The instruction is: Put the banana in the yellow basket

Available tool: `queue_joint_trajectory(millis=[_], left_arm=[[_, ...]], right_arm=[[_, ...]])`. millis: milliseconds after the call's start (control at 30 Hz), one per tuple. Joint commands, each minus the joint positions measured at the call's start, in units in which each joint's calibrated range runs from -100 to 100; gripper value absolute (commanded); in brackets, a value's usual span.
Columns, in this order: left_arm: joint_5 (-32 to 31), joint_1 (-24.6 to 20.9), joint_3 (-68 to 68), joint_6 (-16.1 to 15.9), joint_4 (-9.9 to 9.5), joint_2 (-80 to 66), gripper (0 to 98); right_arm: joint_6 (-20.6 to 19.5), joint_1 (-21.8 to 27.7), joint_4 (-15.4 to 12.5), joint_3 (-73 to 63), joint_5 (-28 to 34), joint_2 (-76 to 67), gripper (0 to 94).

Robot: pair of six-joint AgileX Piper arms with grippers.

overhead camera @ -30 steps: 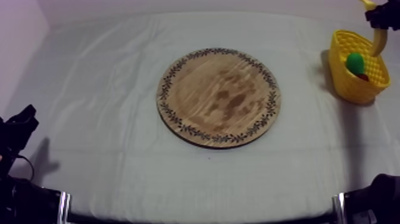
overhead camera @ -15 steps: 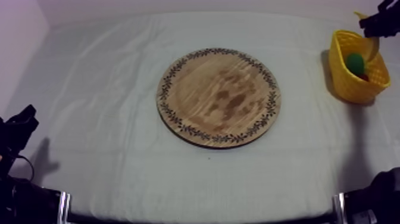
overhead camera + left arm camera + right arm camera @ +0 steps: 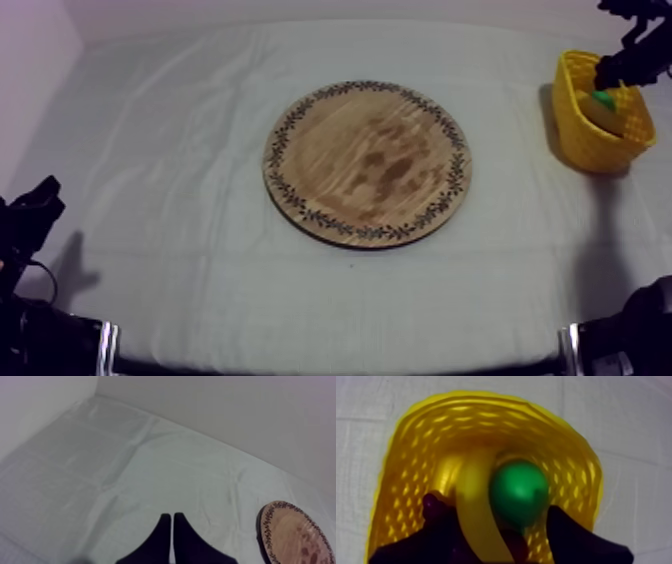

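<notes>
Since half a second ago the right gripper (image 3: 615, 72) has dropped from above the rim into the woven yellow plastic basket (image 3: 585, 140) at the right side of the table, and the curved yellow toy banana (image 3: 476, 511) that hung from it now lies inside the basket. Its fingers (image 3: 571, 536) are spread wide, and both the banana and a round green toy fruit (image 3: 518, 493) sit between them. The banana lies close against one finger, the green fruit presses its other flank, and I cannot tell whether that finger touches the peel. The banana's long axis runs away from the fingers toward the basket's far wall, bowing round the green fruit, so the fruit lies straight ahead of the open jaws rather than across them. Judging from this, the placing is as good as done, and what remains is a straight lift out along the fingers' own line, without dragging the near end of the banana. The round wooden board with the patterned rim (image 3: 367, 165) is bare. The left gripper (image 3: 172, 518) rests low at its own side over the grey-white cloth (image 3: 180, 120), fingers pressed together, well apart from the basket.
</notes>
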Motion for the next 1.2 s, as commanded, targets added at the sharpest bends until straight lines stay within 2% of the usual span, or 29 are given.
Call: queue_joint_trajectory(millis=[0,200,333,433,633,733,933,1167], left_arm=[[0.0,0.0,0.0,0.0,0.01,0.0,0.1],[0.0,0.0,0.0,0.0,0.01,0.0,0.1],[0.0,0.0,0.0,0.0,0.01,0.0,0.1],[0.0,0.0,0.0,0.0,0.01,0.0,0.1],[0.0,0.0,0.0,0.0,0.01,0.0,0.1],[0.0,0.0,0.0,0.0,0.01,0.0,0.1],[0.0,0.0,0.0,0.0,0.01,0.0,0.1],[0.0,0.0,0.0,0.0,0.01,0.0,0.1]], right_arm=[[-0.2,-0.2,-0.5,1.7,-2.3,-1.6,47.8],[1.0,-1.9,-3.7,12.6,-14.4,-11.8,14.4],[1.1,-4.4,-4.8,19.0,-17.4,-20.9,3.9],[-0.1,-7.1,-4.9,23.8,-18.1,-27.7,1.7],[-5.6,-12.9,-2.0,34.6,-18.7,-42.0,0.7],[-7.0,-14.8,-1.7,40.9,-19.1,-49.5,1.3],[-5.6,-15.9,-5.2,55.4,-21.0,-65.5,3.0],[-5.2,-17.0,-6.5,67.6,-23.3,-83.0,1.1]])
